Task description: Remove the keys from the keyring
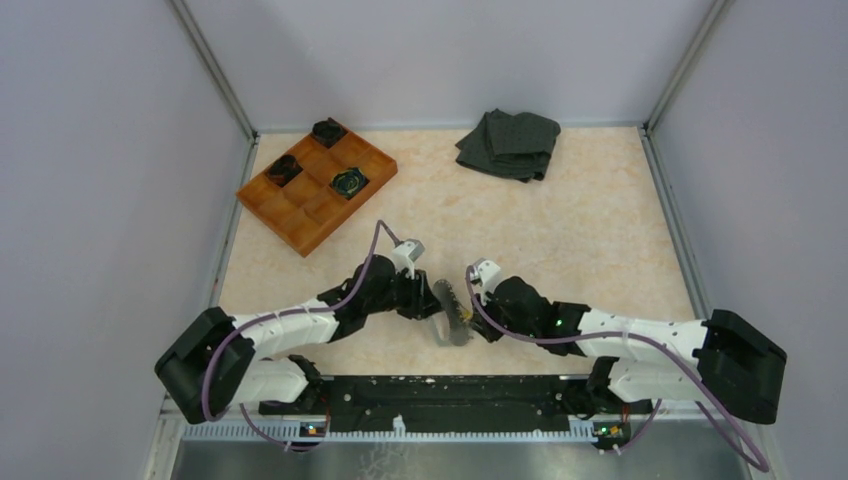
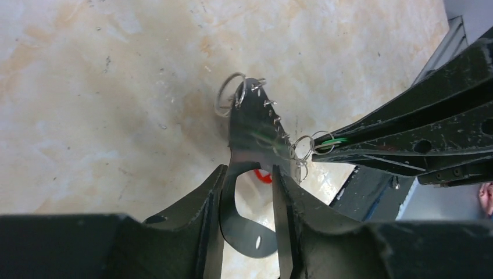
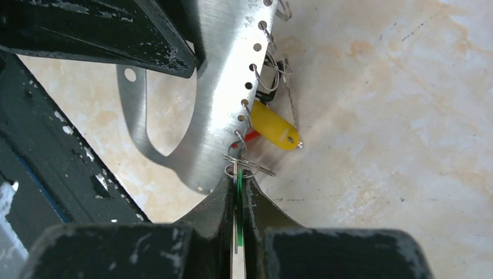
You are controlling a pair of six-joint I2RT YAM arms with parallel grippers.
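Note:
A flat grey metal holder plate (image 2: 253, 125) with a row of holes is held upright just above the table, and several small wire keyrings hang from the holes. My left gripper (image 2: 248, 174) is opening around the plate's handle loop. My right gripper (image 3: 238, 183) is shut on a thin green flat key (image 3: 239, 203) that hangs from a small wire keyring (image 3: 241, 168) at the plate's edge. A yellow tag (image 3: 276, 128) and a red-marked piece (image 3: 247, 138) hang on the same edge. Another wire ring (image 2: 229, 96) hangs at the plate's far tip. In the top view the two grippers meet at the plate (image 1: 450, 310).
An orange compartment tray (image 1: 316, 190) with black round objects (image 1: 350, 181) stands at the back left. A folded dark cloth (image 1: 508, 143) lies at the back right. The black base rail (image 1: 450, 390) runs along the near edge, close to the grippers.

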